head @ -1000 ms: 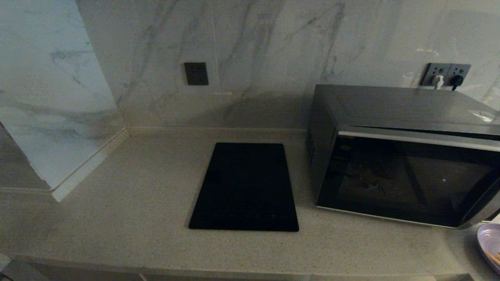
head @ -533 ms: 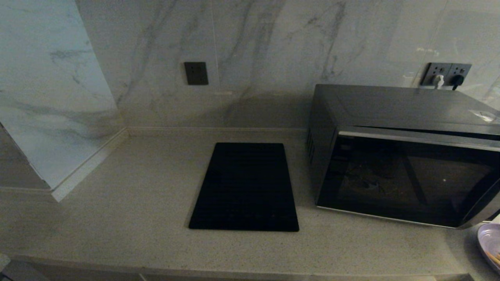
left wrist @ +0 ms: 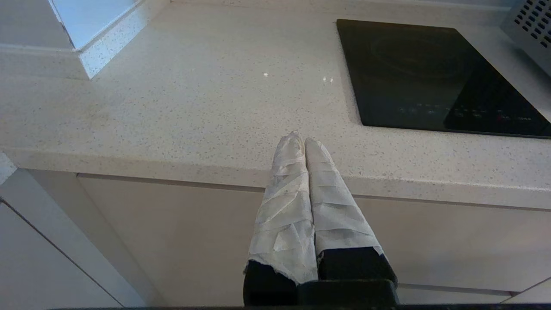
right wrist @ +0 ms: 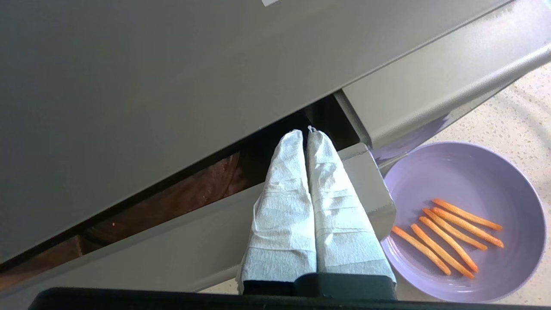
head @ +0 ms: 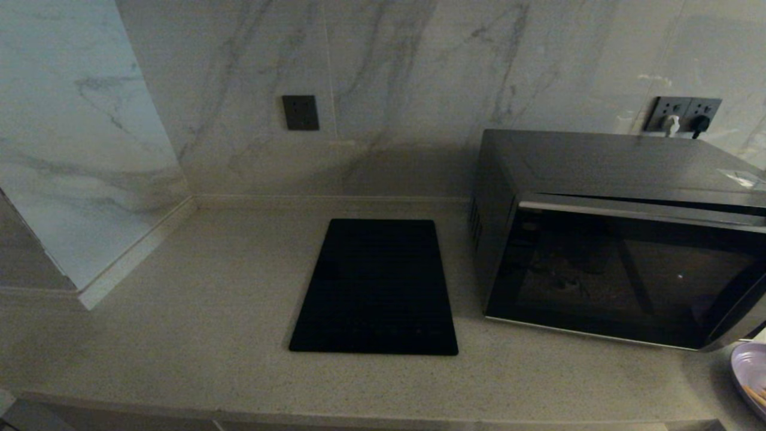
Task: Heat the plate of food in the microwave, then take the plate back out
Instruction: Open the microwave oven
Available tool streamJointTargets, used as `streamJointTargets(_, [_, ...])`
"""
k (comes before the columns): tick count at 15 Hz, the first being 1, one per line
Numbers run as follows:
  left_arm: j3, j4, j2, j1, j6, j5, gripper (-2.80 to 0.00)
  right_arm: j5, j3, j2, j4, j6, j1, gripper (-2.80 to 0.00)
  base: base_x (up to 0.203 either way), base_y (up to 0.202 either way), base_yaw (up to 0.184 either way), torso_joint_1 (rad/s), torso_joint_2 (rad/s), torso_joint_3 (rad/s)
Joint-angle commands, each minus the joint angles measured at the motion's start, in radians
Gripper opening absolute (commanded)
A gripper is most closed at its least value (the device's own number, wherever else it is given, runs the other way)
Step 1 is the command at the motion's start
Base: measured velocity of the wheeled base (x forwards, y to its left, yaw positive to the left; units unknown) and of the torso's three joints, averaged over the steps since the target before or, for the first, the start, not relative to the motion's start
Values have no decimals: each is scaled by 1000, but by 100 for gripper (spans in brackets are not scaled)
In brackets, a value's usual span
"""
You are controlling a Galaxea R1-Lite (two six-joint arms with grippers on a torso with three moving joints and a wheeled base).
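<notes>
The right pincer (right wrist: 306, 131) shows only in the right wrist view: its 2 cloth-wrapped fingers (right wrist: 284, 202) are pressed together, holding nothing, and their tips sit at the dark gap between the microwave (right wrist: 150, 77) body and the top edge of its door, which stands slightly ajar. Through that gap a strip of reddish-brown interior is visible. Just beside the pincer, on its outer side and lower down on the desk (right wrist: 523, 114), sits the plate of food (right wrist: 512, 267), a lilac plate carrying 6 thin orange sticks. It is outside the microwave and apart from the fingers.

The head view shows neither arm. It gives 1 microwave (head: 604, 239) at the right of the desk (head: 209, 335), its black glass door nearly closed, with only a sliver of the plate of food (head: 751, 374) at the frame's right edge. It also shows 1 flat black slab (head: 377, 287) lying on the desk left of the microwave, 1 dark wall switch (head: 300, 112) above it, and 2 wall sockets (head: 684, 114) behind the microwave, each with a plug in it.

The left pincer (left wrist: 304, 140) appears only in the left wrist view. Its 2 wrapped fingers (left wrist: 282, 215) are also closed together and empty, hanging in front of the desk's front edge (left wrist: 172, 163), with the black slab (left wrist: 430, 73) ahead and off to one side, well apart from it.
</notes>
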Motion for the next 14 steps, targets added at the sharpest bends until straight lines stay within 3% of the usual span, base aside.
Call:
streamJointTargets(1, [0, -1, 1, 0, -1, 1, -280, -4, 25, -5, 12, 1, -1, -280, 0, 0, 0, 0, 0, 0])
streamJointTargets(6, [0, -1, 1, 0, -1, 1, -280, -8, 53, -74, 32, -21, -1, -280, 0, 0, 0, 0, 0, 0])
streamJointTargets(12, [0, -1, 0, 0, -1, 1, -280, 6, 40, -224, 253, -65, 24, -280, 0, 0, 0, 0, 0, 0])
streamJointTargets(14, [0, -1, 0, 0, -1, 1, -280, 58, 33, -279, 375, -66, 57, -280, 0, 0, 0, 0, 0, 0])
